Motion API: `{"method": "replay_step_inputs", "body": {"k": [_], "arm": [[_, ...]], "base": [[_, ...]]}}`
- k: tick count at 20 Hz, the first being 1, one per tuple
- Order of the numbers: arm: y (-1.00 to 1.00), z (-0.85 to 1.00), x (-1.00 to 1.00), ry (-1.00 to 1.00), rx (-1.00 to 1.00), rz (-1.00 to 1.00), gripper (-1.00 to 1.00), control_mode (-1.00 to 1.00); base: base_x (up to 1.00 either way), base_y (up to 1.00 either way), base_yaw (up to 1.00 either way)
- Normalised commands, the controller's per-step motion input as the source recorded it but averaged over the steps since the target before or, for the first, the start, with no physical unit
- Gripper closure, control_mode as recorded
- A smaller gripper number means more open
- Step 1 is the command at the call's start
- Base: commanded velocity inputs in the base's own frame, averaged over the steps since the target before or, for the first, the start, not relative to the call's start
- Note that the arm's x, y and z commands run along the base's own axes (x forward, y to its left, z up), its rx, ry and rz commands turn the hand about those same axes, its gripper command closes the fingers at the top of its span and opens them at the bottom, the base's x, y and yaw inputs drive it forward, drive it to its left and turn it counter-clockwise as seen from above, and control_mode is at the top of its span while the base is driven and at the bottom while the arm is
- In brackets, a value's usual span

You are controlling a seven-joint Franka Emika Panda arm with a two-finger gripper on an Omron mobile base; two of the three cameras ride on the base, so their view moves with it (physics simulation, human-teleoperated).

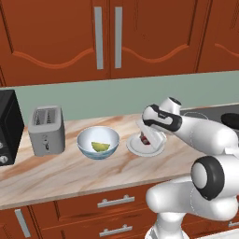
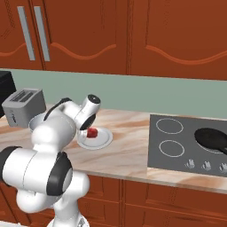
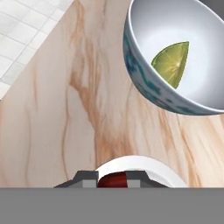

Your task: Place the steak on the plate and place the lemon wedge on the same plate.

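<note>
Left base view: the arm reaches over the marble desk (image 1: 56,170), its pincer (image 1: 148,139) low over the plate (image 1: 135,148). A bit of red steak (image 1: 145,140) shows under the hand, over the plate. Just left of the plate stands a bowl (image 1: 98,142) with the lemon wedge (image 1: 100,147) lying inside. A toaster (image 1: 46,130) sits further left, and a black appliance (image 1: 9,126) is at the edge.

Right base view: we see the steak (image 2: 91,132) as a red lump on or just above the plate (image 2: 103,141), right below the hand. Whether it rests on the plate or hangs in the fingers, we cannot tell. A cooktop (image 2: 188,144) with a dark pan (image 2: 212,138) lies well to the right.

Hand view: both finger tips (image 3: 87,179) flank the steak (image 3: 112,179), close against its sides, with the white plate rim (image 3: 144,162) just behind. We judge the pincer narrowly set around the meat, but whether it grips or has let go, we cannot tell. The wedge (image 3: 172,63) sits in the bowl (image 3: 144,83), untouched.

Progress, as we judge it: the steak step is at or near its end. The wedge has yet to be lifted out of the bowl and carried to the plate.
</note>
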Motion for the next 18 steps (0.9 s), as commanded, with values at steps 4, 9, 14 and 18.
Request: {"method": "replay_step_inputs", "body": {"k": [4,9,14,18], "arm": [[-0.02,-0.10,0.00,0.00,0.02,0.00,1.00,-1.00],[-0.06,-0.07,0.00,0.00,0.01,0.01,1.00,-1.00],[-0.08,-0.05,0.01,0.00,0.01,0.02,1.00,-1.00],[-0.05,-0.01,0.03,0.00,0.01,0.04,1.00,-1.00]], "base": [[0.00,0.00,0.00],[0.00,0.00,0.00],[0.00,0.00,0.00],[0.00,0.00,0.00]]}}
